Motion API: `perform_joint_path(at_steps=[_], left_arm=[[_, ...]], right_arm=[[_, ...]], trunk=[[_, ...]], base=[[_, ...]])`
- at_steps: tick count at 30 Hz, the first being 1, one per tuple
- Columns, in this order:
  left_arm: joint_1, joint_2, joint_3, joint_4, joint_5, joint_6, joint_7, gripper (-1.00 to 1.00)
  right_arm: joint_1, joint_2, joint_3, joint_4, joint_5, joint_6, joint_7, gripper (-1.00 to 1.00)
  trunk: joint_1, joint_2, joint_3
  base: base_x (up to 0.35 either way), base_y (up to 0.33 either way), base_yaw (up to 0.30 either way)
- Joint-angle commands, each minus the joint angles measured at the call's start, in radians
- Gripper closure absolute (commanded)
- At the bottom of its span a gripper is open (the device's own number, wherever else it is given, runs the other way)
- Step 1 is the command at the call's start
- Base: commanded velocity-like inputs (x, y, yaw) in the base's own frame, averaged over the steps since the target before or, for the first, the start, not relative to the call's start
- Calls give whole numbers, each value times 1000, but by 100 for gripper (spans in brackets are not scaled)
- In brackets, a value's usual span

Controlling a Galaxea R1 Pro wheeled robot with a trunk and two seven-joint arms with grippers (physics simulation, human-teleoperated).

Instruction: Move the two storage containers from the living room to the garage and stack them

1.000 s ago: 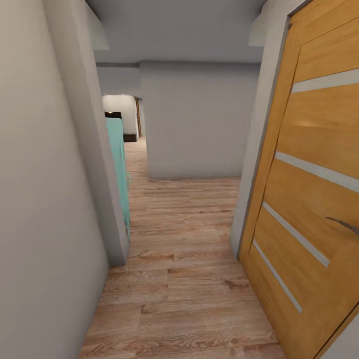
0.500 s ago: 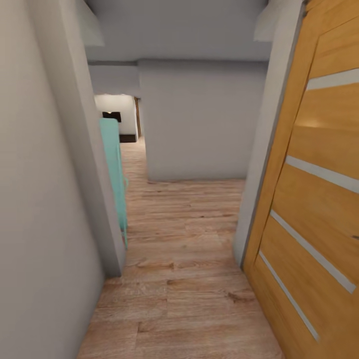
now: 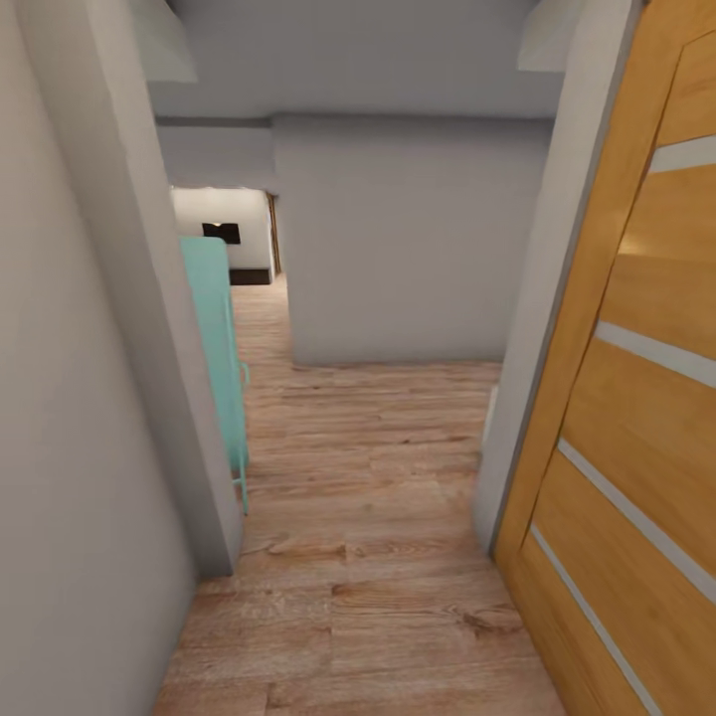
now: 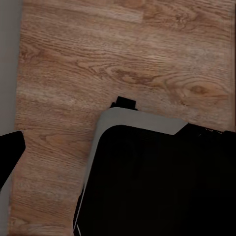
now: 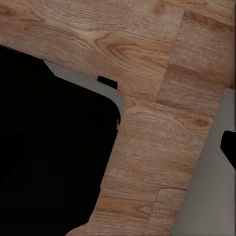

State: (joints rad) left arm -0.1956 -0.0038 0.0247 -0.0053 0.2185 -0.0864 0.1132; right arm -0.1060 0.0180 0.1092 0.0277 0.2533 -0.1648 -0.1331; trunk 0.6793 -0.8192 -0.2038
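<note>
I am in a narrow hallway with a light wood-plank floor (image 3: 378, 477). The two storage containers and the garage are out of view. In the left wrist view my black, grey-edged base (image 4: 162, 182) lies over the planks, with a small dark piece (image 4: 10, 155) at the frame edge that I cannot identify. In the right wrist view the base (image 5: 49, 147) and a similar dark piece (image 5: 229, 147) show. Neither view shows how the fingers stand.
An orange-wood door (image 3: 636, 398) stands close on the right. A grey wall (image 3: 89, 398) runs close on the left, with a teal piece of furniture (image 3: 214, 338) behind its corner. A grey wall (image 3: 398, 239) blocks straight ahead. A lit opening (image 3: 224, 234) lies far back left.
The whole picture has shifted: the camera has moved forward along the hallway. The door and left wall loom larger, and the door handle has left the frame.
</note>
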Motion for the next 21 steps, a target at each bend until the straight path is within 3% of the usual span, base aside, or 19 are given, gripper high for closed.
perform_joint_path(at_steps=[1,21], left_arm=[[-1,0,2,1,4,-2,2,-100],[-1,-1,1,1,3,-1,2,-100]], right_arm=[[-1,0,8,3,3,-4,-7,-100],[-1,1,1,3,-10,-4,-7,-100]], trunk=[[1,-1,-1],[1,-1,-1]], base=[[321,0,0],[322,0,0]])
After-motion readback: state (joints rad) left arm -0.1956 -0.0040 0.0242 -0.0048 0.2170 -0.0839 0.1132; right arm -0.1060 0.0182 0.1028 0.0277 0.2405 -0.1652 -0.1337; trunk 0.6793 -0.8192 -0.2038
